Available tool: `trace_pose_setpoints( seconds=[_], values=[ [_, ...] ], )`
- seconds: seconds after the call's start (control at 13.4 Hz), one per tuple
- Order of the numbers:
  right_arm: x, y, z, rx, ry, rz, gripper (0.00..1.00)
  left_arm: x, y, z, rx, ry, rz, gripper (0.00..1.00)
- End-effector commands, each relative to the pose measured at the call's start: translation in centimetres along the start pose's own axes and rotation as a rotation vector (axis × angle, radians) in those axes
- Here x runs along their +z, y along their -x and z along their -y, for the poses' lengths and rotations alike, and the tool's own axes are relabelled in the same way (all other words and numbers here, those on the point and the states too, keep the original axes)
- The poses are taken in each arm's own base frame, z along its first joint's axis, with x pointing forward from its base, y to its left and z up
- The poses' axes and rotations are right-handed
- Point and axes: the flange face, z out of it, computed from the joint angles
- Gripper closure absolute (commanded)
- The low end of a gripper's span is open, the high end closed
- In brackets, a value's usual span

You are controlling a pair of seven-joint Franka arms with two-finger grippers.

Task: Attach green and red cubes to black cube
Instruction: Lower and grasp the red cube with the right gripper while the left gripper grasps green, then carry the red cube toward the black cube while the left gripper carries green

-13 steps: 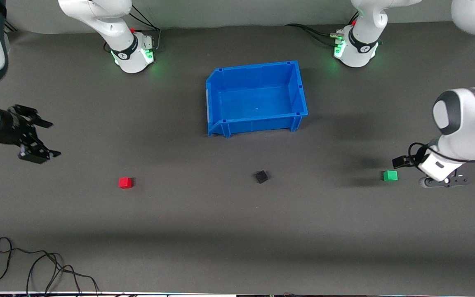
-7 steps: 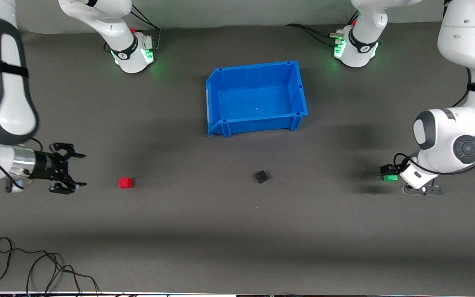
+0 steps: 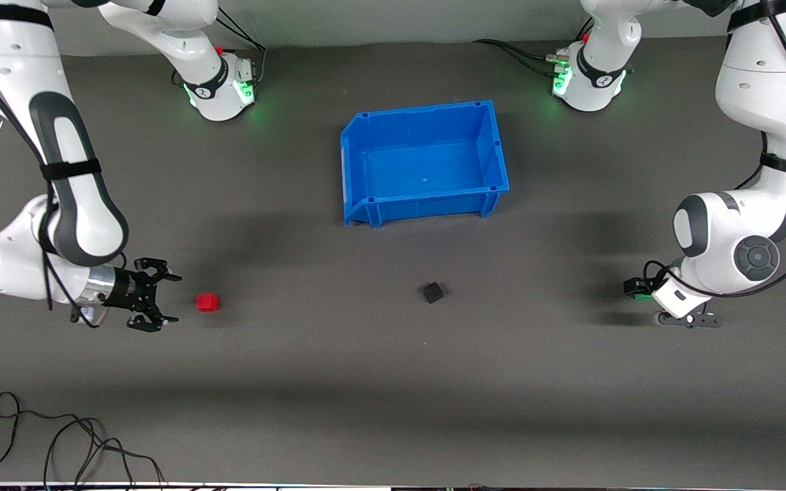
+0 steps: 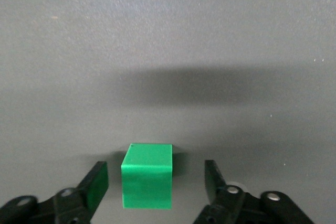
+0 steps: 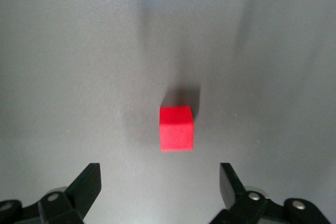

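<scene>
The left gripper (image 4: 156,184) is wide open around the green cube (image 4: 147,176), fingers not touching it. The right gripper (image 3: 161,298) is wide open near the red cube (image 3: 207,302). The black cube (image 3: 433,292) lies on the mat between both cubes, nearer the camera than the blue bin (image 3: 359,174).

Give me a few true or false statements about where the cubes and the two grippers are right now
1. The green cube sits between the open fingers of the left gripper. True.
2. The right gripper is shut on the red cube. False: it is open, short of the cube.
3. The black cube lies in the blue bin. False: it lies on the mat, nearer the front camera than the bin.
4. The three cubes lie apart. True.
</scene>
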Motion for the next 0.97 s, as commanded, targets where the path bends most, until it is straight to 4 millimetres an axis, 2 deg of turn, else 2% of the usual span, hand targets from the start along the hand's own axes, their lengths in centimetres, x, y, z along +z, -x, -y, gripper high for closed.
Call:
trace_pose_setpoints(
  seconds=[0.0, 0.15, 0.37, 0.52, 0.6, 0.75, 0.9],
  values=[
    [2.9, 0.4, 0.0, -0.008, -0.021, 0.009, 0.0, 0.5, -1.4, 0.3, 0.022, -0.011, -0.007, 0.25],
    [4.3, -0.3, -0.2, -0.004, -0.019, 0.003, 0.0, 1.1, -1.7, 0.3, 0.022, -0.011, -0.004, 0.27],
    [5.9, -0.8, -0.4, -0.007, -0.01, 0.007, 0.0, 2.2, -1.6, 0.3, 0.022, -0.008, 0.013, 0.42],
    [6.7, -1.1, -0.5, -0.01, -0.012, 0.02, 0.02, 1.8, -1.8, 0.4, 0.02, -0.007, 0.018, 0.55],
    [6.7, -1.1, -0.5, -0.008, -0.011, 0.021, 0.1, 1.2, -2.3, 0.4, 0.017, -0.009, 0.009, 0.63],
    [6.7, -1.2, -0.5, -0.008, -0.012, 0.021, 0.37, 1.0, -2.2, 0.5, 0.018, -0.005, 0.034, 0.8],
    [6.7, -1.2, -0.5, -0.008, -0.012, 0.021, 0.55, 0.7, -2.3, 0.6, -0.002, -0.004, 0.031, 1.0]
  ],
)
